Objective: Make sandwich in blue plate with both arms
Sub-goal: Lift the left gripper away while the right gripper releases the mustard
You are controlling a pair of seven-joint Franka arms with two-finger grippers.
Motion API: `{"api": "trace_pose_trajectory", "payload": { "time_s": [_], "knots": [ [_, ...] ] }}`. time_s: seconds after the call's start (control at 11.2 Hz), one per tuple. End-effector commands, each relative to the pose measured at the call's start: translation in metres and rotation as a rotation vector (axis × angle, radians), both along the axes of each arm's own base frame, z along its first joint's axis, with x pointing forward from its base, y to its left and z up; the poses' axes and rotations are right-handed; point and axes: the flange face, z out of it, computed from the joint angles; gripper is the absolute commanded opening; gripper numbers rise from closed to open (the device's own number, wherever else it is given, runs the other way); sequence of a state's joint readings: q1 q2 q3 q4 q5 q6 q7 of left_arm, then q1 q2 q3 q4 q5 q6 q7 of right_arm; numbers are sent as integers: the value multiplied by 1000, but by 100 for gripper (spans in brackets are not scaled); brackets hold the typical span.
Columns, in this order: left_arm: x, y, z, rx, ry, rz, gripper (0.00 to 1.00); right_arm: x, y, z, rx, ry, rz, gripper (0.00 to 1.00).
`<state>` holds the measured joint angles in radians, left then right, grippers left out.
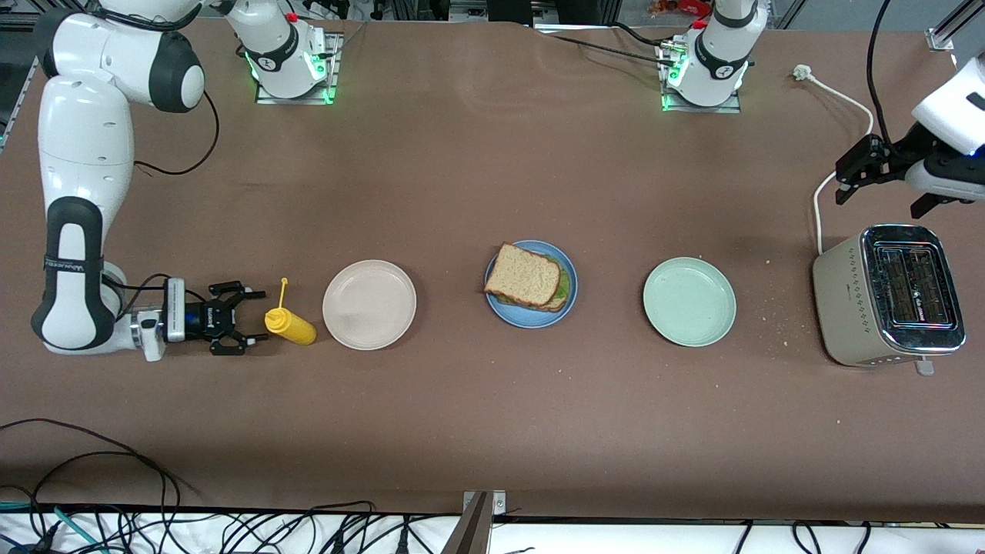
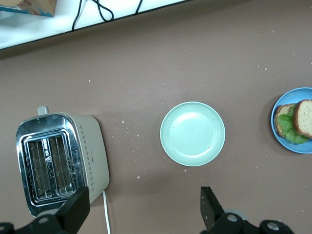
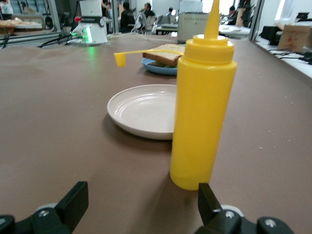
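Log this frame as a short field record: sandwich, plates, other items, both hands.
sandwich: assembled on blue plate, top slice askew, lettuce showing
beige plate: bare, toward right arm's end
green plate: bare, toward left arm's end
bottle: yellow, upright, beside beige plate
toaster: slots empty
right hand: open, low, at bottle
left hand: open, raised above toaster

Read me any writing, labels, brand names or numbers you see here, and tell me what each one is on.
Right arm's forearm band: a line of lettering, too small to read.
Toaster: a small mark on its side, unreadable.
Yellow squeeze bottle, blue plate, beige-white plate and pale green plate: no writing.
Nothing in these views can be quoted.
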<state>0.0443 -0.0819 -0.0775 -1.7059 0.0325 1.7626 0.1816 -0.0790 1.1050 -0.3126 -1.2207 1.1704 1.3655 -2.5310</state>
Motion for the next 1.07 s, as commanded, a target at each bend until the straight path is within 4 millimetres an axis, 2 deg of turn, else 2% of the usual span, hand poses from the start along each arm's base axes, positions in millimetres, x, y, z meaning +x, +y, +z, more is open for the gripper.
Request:
{"api": "trace_pose_trajectory", "payload": {
  "time_s": [0.0,0.18,0.27,0.36,0.62,0.71,0.8,0.89,0.98],
  "knots": [
    [-10,-10,-2,-17,26,70,100,0,-16,75,-165,47,-15,100],
    [-11,-15,-7,-5,66,59,100,-1,-20,127,-326,133,-104,100],
    [-9,-17,-11,-10,85,58,100,2,-8,150,-388,190,-131,100],
    [-8,-22,-9,-9,105,50,100,4,-5,172,-432,252,-198,100],
    [-9,-27,-9,-61,112,51,100,5,31,244,-587,395,-377,100],
    [-9,-27,-8,-59,110,53,100,3,43,263,-651,418,-433,100],
    [-9,-26,-8,-54,111,53,100,4,52,271,-714,434,-476,100],
    [-9,-25,-8,-54,111,54,100,2,49,276,-751,474,-546,100],
    [-9,-25,-8,-54,111,56,100,0,43,294,-792,503,-656,100]
  ]
}}
